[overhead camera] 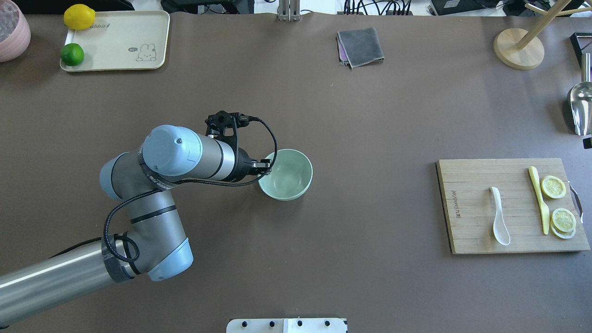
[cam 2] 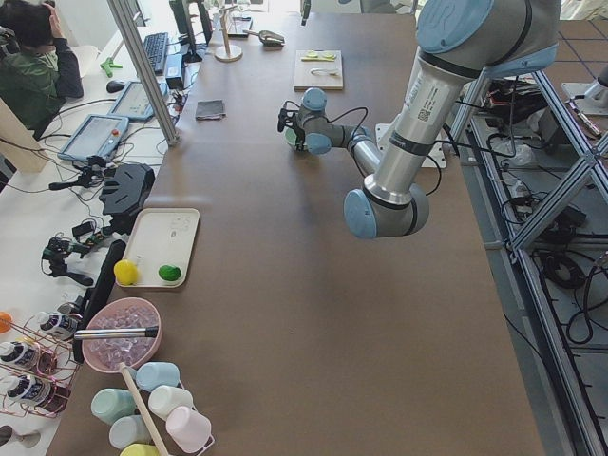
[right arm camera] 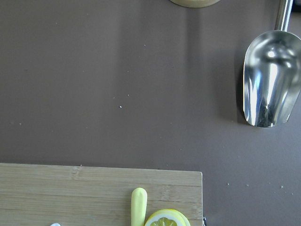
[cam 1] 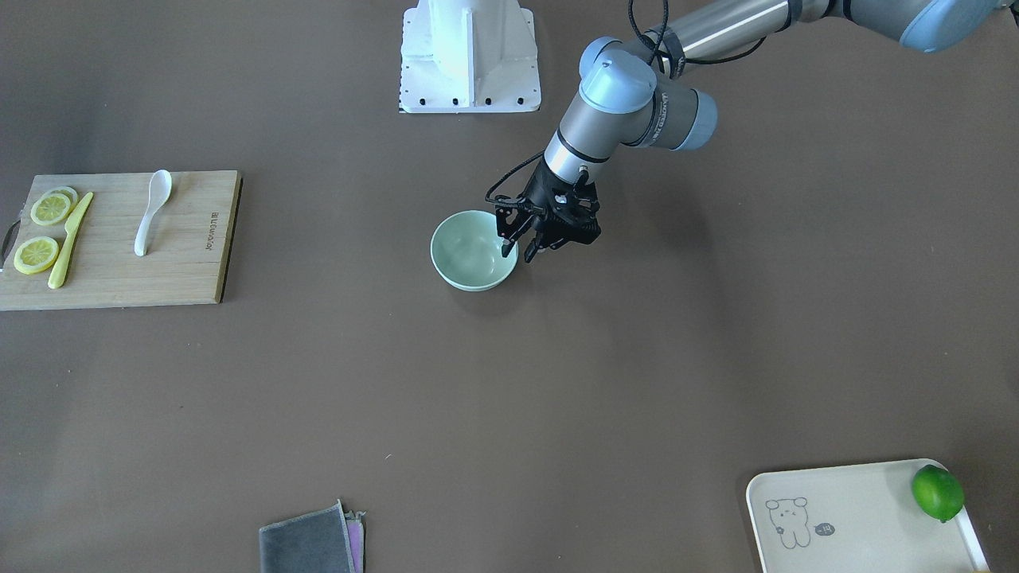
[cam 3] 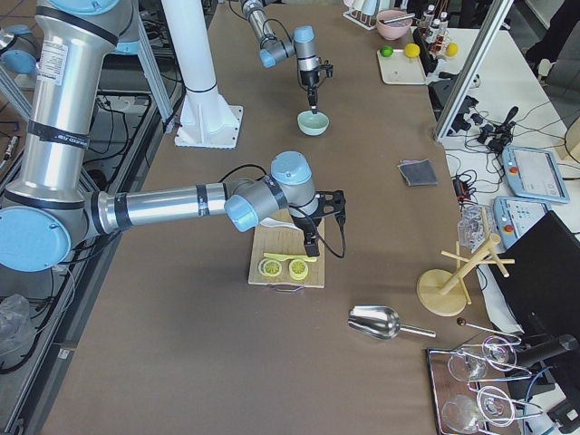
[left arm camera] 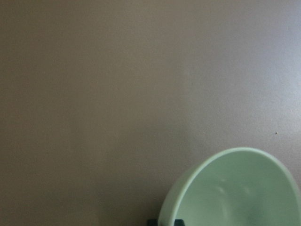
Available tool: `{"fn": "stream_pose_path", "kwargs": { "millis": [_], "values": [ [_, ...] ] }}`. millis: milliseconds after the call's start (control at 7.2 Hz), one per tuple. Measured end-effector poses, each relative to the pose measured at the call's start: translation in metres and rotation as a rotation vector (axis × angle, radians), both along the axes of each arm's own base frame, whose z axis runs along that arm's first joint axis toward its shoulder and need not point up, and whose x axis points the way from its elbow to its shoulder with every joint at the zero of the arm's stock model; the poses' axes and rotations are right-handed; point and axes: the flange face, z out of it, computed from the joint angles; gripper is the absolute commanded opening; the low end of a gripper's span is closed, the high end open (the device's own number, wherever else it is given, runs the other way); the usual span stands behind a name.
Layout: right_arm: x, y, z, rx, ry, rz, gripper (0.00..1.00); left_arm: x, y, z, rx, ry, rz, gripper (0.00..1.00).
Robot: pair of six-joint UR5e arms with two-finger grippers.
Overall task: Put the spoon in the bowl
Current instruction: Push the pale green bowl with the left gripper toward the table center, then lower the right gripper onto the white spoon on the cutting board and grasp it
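On the wooden cutting board, at the robot's right end of the table, the spoon lies flat with its scoop toward the robot and its handle pointing away. A yellow knife lies on the same board, between the spoon and the lemon slices. The bowl stands upright and empty near the middle of the table, well apart from the board.

The left gripper is down at the bowl's rim, on the side away from the board. One finger reaches inside the bowl and the other stands outside it, so the rim runs between them. The left wrist view shows two dark tips close on either side of the rim, but I cannot tell whether they pinch it or only bracket it. The spoon is far from this gripper, with the whole bowl and a wide stretch of table between.

The right gripper shows clearly only in the side view from the robot's right, where it hangs fingers-down over the cutting board. From there I cannot tell whether its fingers are apart or together, but they are well above the spoon. Its wrist camera looks on the board's edge, the knife's tip, a lemon slice and a metal scoop on the table beyond.
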Motion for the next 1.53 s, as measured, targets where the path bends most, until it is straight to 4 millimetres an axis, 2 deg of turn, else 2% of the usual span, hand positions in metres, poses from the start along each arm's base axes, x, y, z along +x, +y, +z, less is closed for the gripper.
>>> {"fn": "stream_pose_path", "kwargs": {
  "millis": [139,278,417,556,694,833,972,1250,1389,1528],
  "values": [
    [0.0,0.0,0.0,0.0,-0.001,-0.001,1.0,-0.002,0.001,-0.004,0.006,0.005,-0.005,0.97],
    [-0.001,0.0,0.0,0.0,-0.001,-0.002,0.99,-0.013,0.003,-0.016,0.013,0.025,-0.002,0.97],
    [-0.002,0.0,-0.001,-0.006,-0.004,0.002,0.98,-0.038,-0.003,-0.027,0.003,0.042,0.01,0.97],
    [-0.008,0.0,-0.003,-0.021,-0.015,0.015,0.98,-0.08,-0.019,-0.024,-0.026,0.048,0.026,0.97],
    [-0.018,0.0,-0.007,-0.039,-0.032,0.037,0.97,-0.133,-0.038,-0.005,-0.04,0.04,0.043,0.97],
    [-0.034,0.002,-0.01,-0.052,-0.046,0.061,0.97,-0.192,-0.056,0.027,-0.021,0.014,0.065,0.97],
    [-0.053,0.007,-0.013,-0.064,-0.062,0.082,0.96,-0.255,-0.069,0.069,0.014,-0.025,0.089,0.97],
    [-0.093,0.026,-0.011,-0.085,-0.086,0.115,0.95,-0.365,-0.076,0.157,0.098,-0.109,0.13,0.97],
    [-0.119,0.041,-0.008,-0.095,-0.085,0.138,0.95,-0.41,-0.074,0.194,0.131,-0.137,0.143,0.97],
    [-0.147,0.055,-0.005,-0.097,-0.072,0.158,0.91,-0.435,-0.071,0.216,0.148,-0.153,0.149,0.97]
  ]
}}
